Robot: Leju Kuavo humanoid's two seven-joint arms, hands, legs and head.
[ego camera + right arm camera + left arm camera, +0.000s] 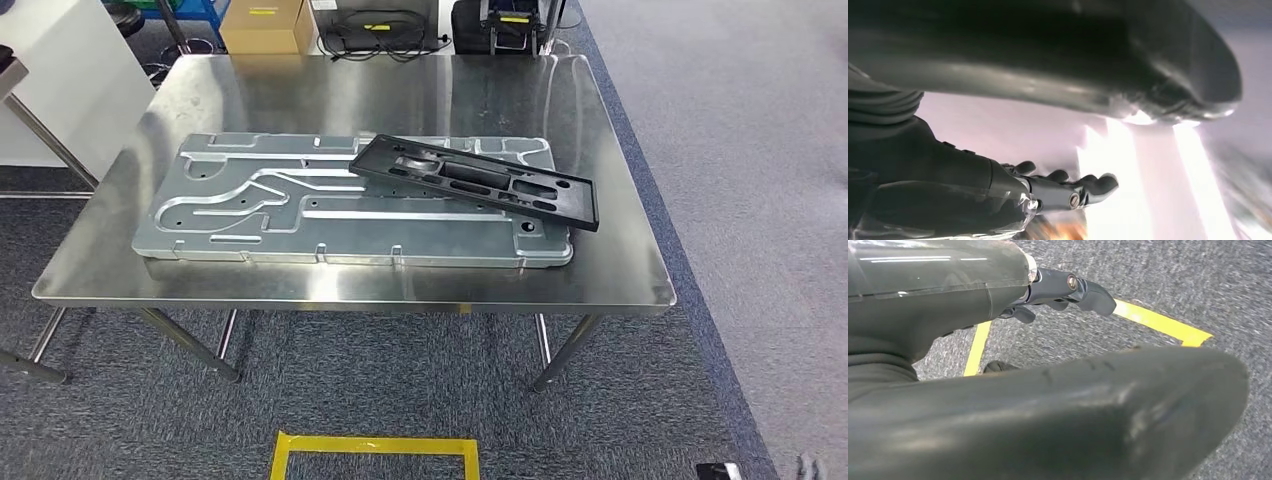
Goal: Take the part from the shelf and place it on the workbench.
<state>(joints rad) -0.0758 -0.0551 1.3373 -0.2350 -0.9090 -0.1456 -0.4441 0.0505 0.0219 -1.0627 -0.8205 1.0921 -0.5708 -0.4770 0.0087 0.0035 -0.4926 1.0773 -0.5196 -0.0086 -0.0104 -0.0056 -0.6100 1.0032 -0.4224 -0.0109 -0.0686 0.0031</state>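
Item: flat black rectangular part (pixel 478 180), a shallow tray-like frame with recesses and cut-outs. Location: on the stainless steel workbench (pixel 620 270), lying across the far right portion of a large grey cast-metal plate with raised ribs and channels (pixel 300 215). Orientation: flat, long axis skewed, running from the plate's middle far edge toward the near right; its near-right corner overhangs the plate's end.

Status: by its position the part appears already delivered to the workbench; no shelf appears in the head view.

Left hand (pixel 1068 290): hanging over grey carpet and yellow floor tape (pixel 1158 322). Dark fingers lightly curled, apart from the thick thumb, nothing between them; released.

Right hand (pixel 1068 190): fingers extended and spread, nothing held; released. Background overexposed, so what lies beneath it cannot be told.

Governing relation: the part lies ahead of and above the hanging left hand, right of the bench's centre line. Judged from this, the right hand is the nearer should any adjustment follow, and a grasp would best close across the short width, square to the skewed long axis.

Surroundings: yellow tape rectangle (pixel 375 452) on the carpet before the bench; brown cardboard box (pixel 265 25) and black coiled cables (pixel 380 35) on the floor beyond the far edge.
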